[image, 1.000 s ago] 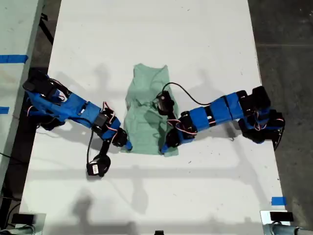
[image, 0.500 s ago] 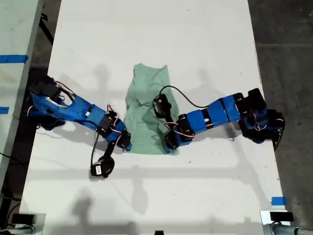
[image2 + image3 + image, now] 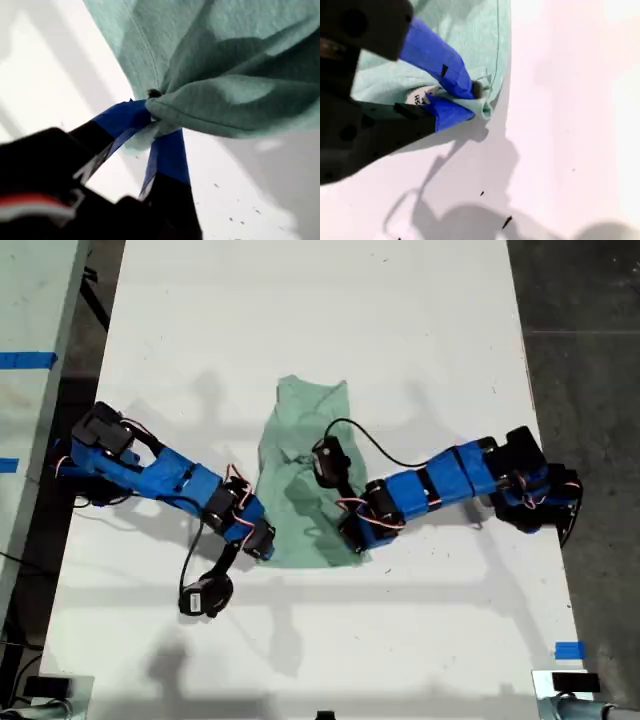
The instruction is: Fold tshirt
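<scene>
Tshirt (image 3: 300,475) lies mid-table (image 3: 420,320), already narrowed to a strip. My first gripper (image 3: 152,120) and second gripper (image 3: 470,100) each pinch a hem corner — final crosswise fold left, I judge.

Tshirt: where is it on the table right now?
The tshirt lies bunched near the middle of the white table in the exterior view, between the two arms, its near corners pinched by my first gripper and my second gripper.

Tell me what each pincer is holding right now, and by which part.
Both hold the tshirt. My first pincer pinches a bunched corner of its hem; my second pincer clamps another corner, beside a small white label.
</scene>
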